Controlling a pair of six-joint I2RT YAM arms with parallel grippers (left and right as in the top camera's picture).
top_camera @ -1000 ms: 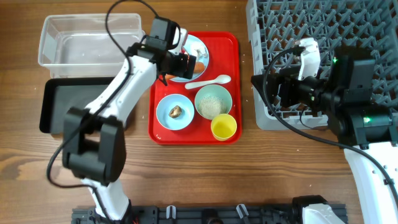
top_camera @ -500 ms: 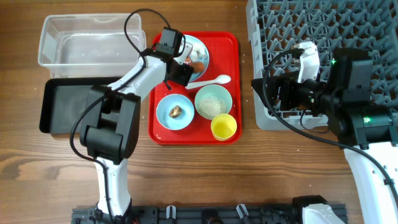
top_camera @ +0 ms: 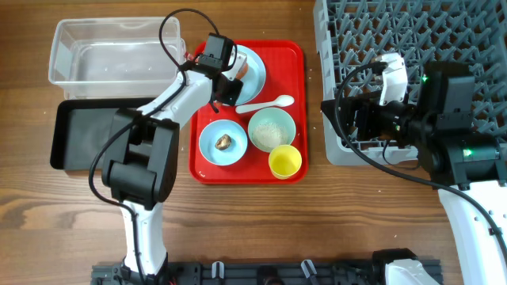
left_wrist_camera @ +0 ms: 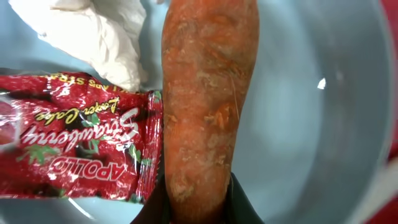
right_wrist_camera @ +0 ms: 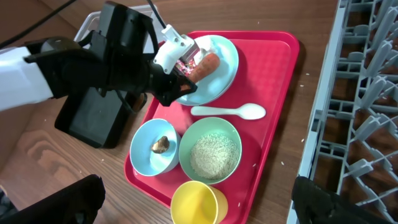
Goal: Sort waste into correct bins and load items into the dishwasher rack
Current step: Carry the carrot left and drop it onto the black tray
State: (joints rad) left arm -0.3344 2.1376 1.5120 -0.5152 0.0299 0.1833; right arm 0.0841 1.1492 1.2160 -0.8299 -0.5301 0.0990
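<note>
Near the table's far edge, the left gripper (left_wrist_camera: 196, 208) clamps narrowly around one end of the carrot (left_wrist_camera: 208, 93) on the light blue plate (left_wrist_camera: 311, 124), probably to carry it to a bin.

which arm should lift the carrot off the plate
Left: the left gripper grips the carrot on the plate, while the right gripper hangs open beside the dishwasher rack.
</note>
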